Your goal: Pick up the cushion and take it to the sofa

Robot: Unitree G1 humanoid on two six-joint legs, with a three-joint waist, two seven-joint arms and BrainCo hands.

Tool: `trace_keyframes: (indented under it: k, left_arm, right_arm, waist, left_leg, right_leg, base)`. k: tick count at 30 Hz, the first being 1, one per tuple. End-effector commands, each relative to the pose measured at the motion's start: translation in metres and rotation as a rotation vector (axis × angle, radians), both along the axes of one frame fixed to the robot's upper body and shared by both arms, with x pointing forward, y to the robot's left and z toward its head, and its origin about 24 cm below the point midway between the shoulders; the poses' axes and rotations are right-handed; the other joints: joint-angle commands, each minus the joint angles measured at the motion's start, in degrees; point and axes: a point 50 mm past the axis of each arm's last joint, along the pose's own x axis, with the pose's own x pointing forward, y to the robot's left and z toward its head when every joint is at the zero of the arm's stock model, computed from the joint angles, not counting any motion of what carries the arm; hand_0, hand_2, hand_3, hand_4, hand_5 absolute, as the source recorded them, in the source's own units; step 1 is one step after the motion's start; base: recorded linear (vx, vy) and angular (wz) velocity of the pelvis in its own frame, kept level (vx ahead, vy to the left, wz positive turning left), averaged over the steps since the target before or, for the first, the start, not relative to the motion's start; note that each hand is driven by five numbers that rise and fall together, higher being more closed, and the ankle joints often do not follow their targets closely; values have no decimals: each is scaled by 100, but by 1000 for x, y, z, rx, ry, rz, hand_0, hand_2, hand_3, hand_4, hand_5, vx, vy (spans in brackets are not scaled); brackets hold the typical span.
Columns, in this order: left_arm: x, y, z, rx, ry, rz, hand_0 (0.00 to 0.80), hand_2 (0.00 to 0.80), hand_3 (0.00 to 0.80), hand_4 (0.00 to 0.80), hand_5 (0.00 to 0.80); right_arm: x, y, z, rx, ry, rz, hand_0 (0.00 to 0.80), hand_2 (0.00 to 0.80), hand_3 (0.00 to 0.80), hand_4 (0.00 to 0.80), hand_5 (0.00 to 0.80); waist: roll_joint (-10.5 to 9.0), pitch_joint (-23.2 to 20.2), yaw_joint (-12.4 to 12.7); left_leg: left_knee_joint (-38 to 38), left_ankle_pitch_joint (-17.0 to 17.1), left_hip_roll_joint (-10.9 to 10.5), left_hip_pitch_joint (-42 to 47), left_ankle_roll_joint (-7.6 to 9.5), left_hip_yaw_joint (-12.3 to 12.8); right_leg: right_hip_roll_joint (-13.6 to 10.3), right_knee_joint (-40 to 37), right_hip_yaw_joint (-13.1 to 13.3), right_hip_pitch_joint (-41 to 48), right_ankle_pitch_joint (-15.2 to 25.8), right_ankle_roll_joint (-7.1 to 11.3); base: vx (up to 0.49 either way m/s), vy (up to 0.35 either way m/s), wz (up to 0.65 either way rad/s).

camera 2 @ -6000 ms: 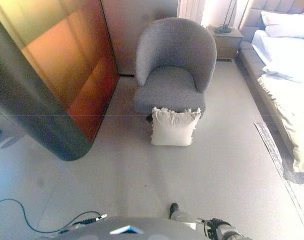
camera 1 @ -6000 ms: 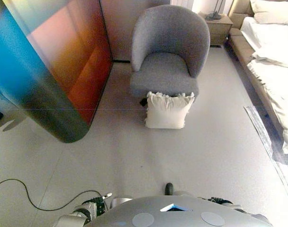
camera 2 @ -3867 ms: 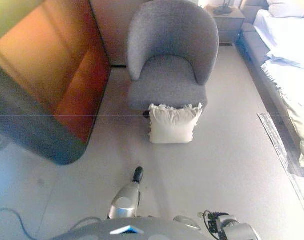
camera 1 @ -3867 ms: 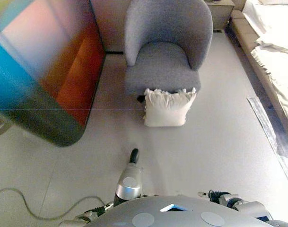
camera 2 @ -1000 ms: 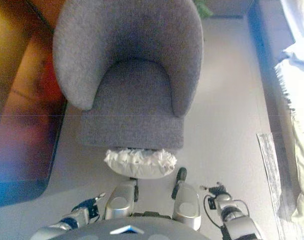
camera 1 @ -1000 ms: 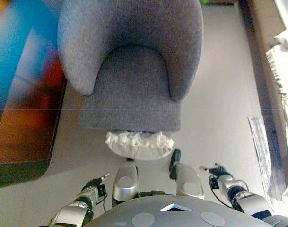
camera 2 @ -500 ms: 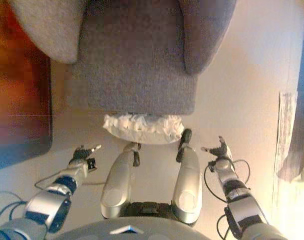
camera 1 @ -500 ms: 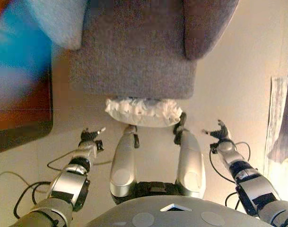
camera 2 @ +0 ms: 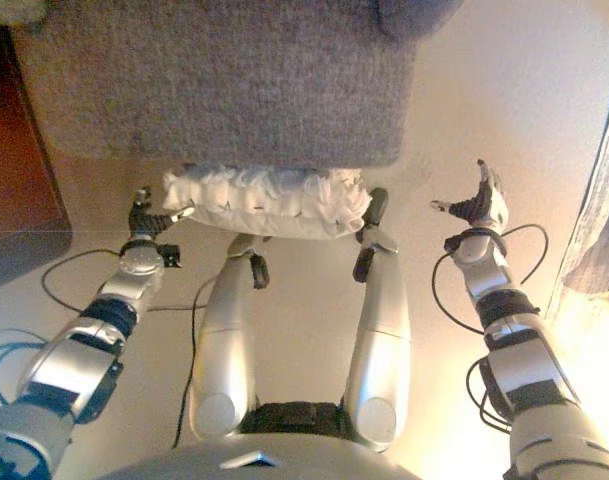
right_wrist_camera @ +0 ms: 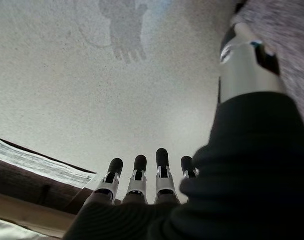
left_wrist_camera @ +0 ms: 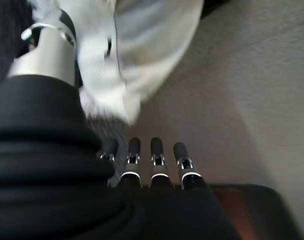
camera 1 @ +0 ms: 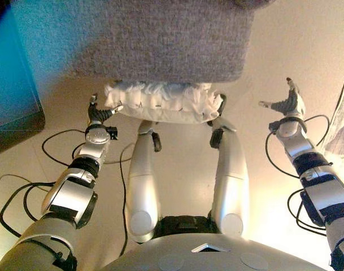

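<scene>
A cream cushion with a frilled edge (camera 1: 160,101) stands on the floor against the front of the grey armchair (camera 1: 160,39). My left hand (camera 1: 97,116) is open at the cushion's left end, thumb close to its frill. In the left wrist view the cushion (left_wrist_camera: 142,45) is just past my thumb, with the straight fingers (left_wrist_camera: 152,155) over bare floor. My right hand (camera 1: 288,104) is open over bare floor, well to the right of the cushion. Its wrist view shows straight fingers (right_wrist_camera: 142,172) and floor, with the bed edge and grey chair fabric at the sides.
A dark cabinet (camera 1: 11,96) stands at the left of the armchair. A bed edge with hanging bedding (camera 1: 341,113) lies at the far right. The floor (camera 1: 284,45) is pale beige.
The camera has tipped down and closer to the chair. Both arms have reached forward. My left hand has come down to the cushion's left end; my right hand has moved down out to the right.
</scene>
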Motion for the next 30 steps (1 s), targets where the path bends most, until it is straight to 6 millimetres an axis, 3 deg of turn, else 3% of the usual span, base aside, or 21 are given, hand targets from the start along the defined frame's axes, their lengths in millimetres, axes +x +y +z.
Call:
trace_keyframes:
  k: [1, 7, 12, 20, 22, 23, 30]
  left_arm:
    - [-1, 12, 19, 58, -114, -23, 0, 0, 0, 0, 0]
    - [6, 20, 38, 83, -145, -66, 0, 0, 0, 0, 0]
    - [10, 23, 50, 82, -170, -96, 0, 0, 0, 0, 0]
    - [14, 18, 59, 58, -145, -249, 0, 0, 0, 0, 0]
    - [14, 15, 58, 34, -131, -285, 0, 0, 0, 0, 0]
    - [11, 13, 52, 16, -111, -308, 0, 0, 0, 0, 0]
    - [13, 10, 55, -44, -94, -383, 0, 0, 0, 0, 0]
  right_arm:
    - [-7, -22, 22, -191, -54, 9, 0, 0, 0, 0, 0]
    - [0, -31, 48, -273, -77, 41, 0, 0, 0, 0, 0]
    - [6, -28, 62, -230, -64, 136, 0, 0, 0, 0, 0]
    - [7, 4, 60, -50, 66, 536, 0, 0, 0, 0, 0]
    - [7, 10, 65, -27, 58, 600, 0, 0, 0, 0, 0]
    - [6, 14, 63, 0, 73, 643, 0, 0, 0, 0, 0]
    - [7, 28, 77, 30, 100, 803, 0, 0, 0, 0, 0]
  waist:
    - [188, -15, -29]
    - [225, -15, 1]
    - [222, -15, 16]
    - [189, -15, 1]
    - [195, -15, -10]
    - [202, -15, -21]
    - [246, -15, -33]
  left_leg:
    - [767, -525, -23, -834, 110, -211]
    - [999, -562, 32, -1474, 80, -261]
    - [960, -540, 43, -1684, 37, -285]
    - [876, -442, 22, -1795, -66, -296]
    - [892, -445, 12, -1808, -77, -296]
    - [1018, -679, 3, -1707, -136, -330]
    - [1066, -669, -3, -1808, -170, -292]
  right_leg:
    - [116, 115, 246, -404, 71, 288]
    - [157, 466, 289, -996, -31, 273]
    - [153, 466, 275, -1188, -46, 300]
    - [152, 362, 245, -1267, 25, 363]
    - [149, 370, 255, -1281, 34, 376]
    - [154, 503, 297, -1189, -182, 435]
    - [140, 541, 331, -1288, -168, 468]
  base:
    - [-47, 67, -9]
    - [-33, 32, -10]
    - [-21, 25, -6]
    - [2, 4, -1]
    - [54, 13, 0]
    - [108, 27, 2]
    - [13, 45, 5]
